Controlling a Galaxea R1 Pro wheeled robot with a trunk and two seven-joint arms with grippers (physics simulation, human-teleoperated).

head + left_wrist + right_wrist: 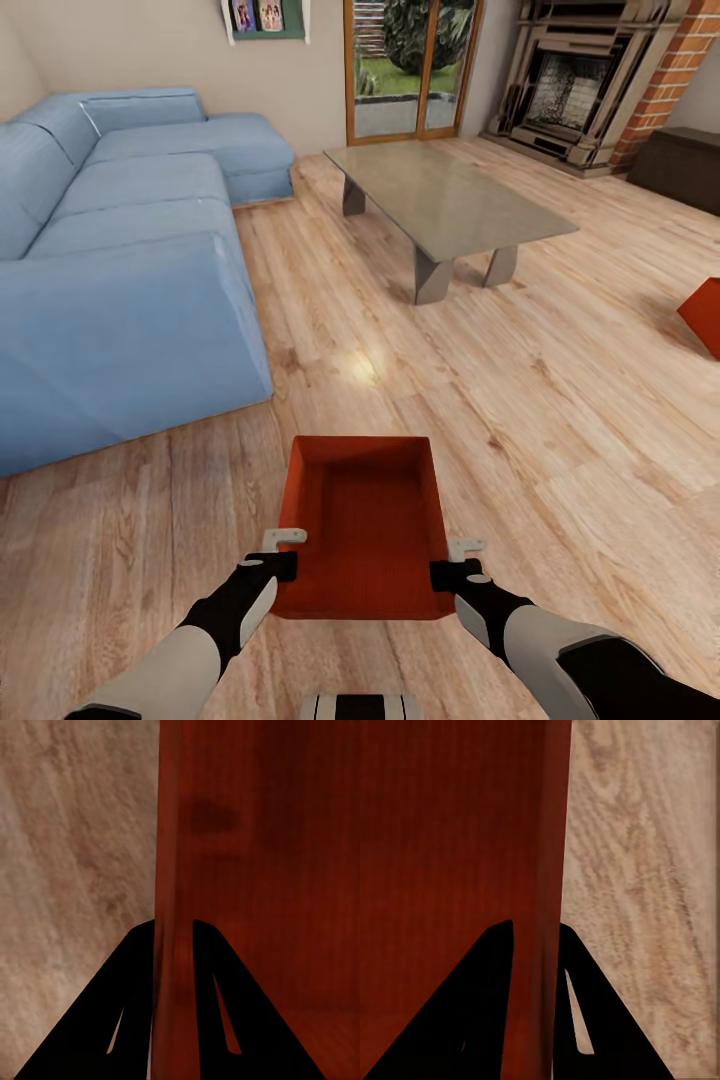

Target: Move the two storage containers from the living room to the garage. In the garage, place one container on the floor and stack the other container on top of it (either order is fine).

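Red-orange plastic sat right in front of you: one storage container (365,525), open top up, was held between both arms low at 6 o'clock in the head view, above the light wood plank floor (560,420). Your left gripper (283,566) was pinching the bin's left wall near its close corner; the left wrist view showed the two black fingers (112,1020) straddling that wall (174,870), one inside and one outside. Your right gripper (448,573) was clamped the same way on the right wall (553,832), its fingers (472,1012) on either side of it. The second container (703,315) lay on the planks at about 3 o'clock, cut by the picture's edge. The blue sofa (120,260) stood at 10 o'clock, the grey low table (445,200) at 12, the brick fireplace (590,80) at 1.
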